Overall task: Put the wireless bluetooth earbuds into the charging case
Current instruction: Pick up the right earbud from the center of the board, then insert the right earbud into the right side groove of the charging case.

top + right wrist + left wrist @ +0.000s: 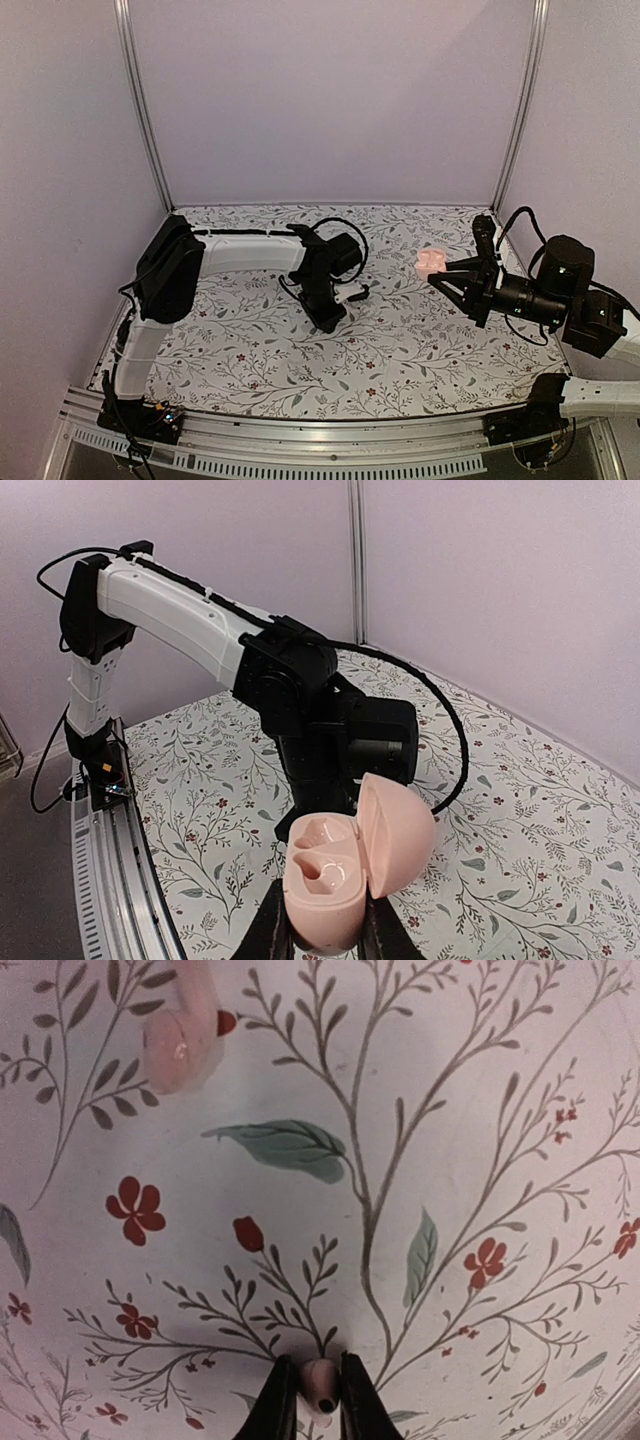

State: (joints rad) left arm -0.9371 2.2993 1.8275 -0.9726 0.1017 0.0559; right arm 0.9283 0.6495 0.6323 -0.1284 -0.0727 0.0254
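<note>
Your right hand is clamped on the charging case, lid open and raised off the surface, likely presenting the wells for loading. Well left of the case, your left hand pinches one earbud. The second earbud lies loose on the surface, also well apart from the case.

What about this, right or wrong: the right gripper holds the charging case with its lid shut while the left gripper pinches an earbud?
No, the lid is open: the right wrist view shows it. The right gripper does hold the charging case, and the left gripper pinches an earbud.
</note>
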